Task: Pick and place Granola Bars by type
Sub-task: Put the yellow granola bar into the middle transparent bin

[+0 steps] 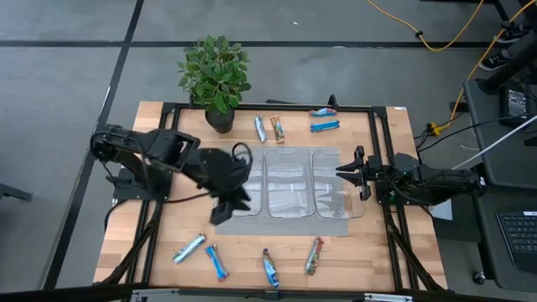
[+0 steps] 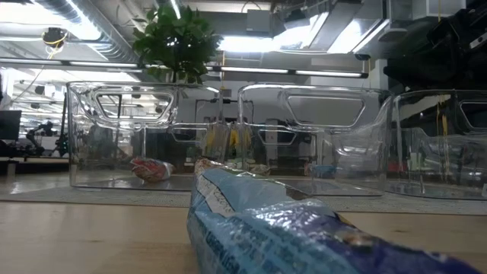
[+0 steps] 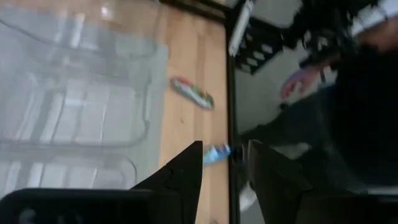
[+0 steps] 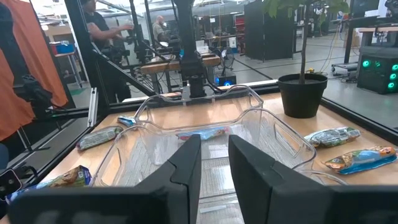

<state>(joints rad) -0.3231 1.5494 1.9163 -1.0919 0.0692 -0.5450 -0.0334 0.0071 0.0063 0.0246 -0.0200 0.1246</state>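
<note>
Three clear bins (image 1: 294, 183) stand side by side on a grey mat at the table's middle. Granola bars lie flat on the wood: several near the far edge (image 1: 325, 126) and several along the near edge (image 1: 270, 268). One reddish bar (image 2: 152, 169) lies on the floor of the left bin. My left gripper (image 1: 228, 186) hangs above the left bin, open, with nothing between its fingers (image 3: 227, 162); past them show a blue bar (image 3: 216, 154) and a green-red bar (image 3: 193, 91). My right gripper (image 1: 348, 172) waits at the table's right edge, level and open (image 4: 214, 162).
A potted plant (image 1: 216, 75) stands at the far left of the table. A black frame (image 1: 369, 109) runs round the tabletop. A blue bar (image 2: 289, 228) lies right in front of the low camera. Bare wood lies between the mat and the near row of bars.
</note>
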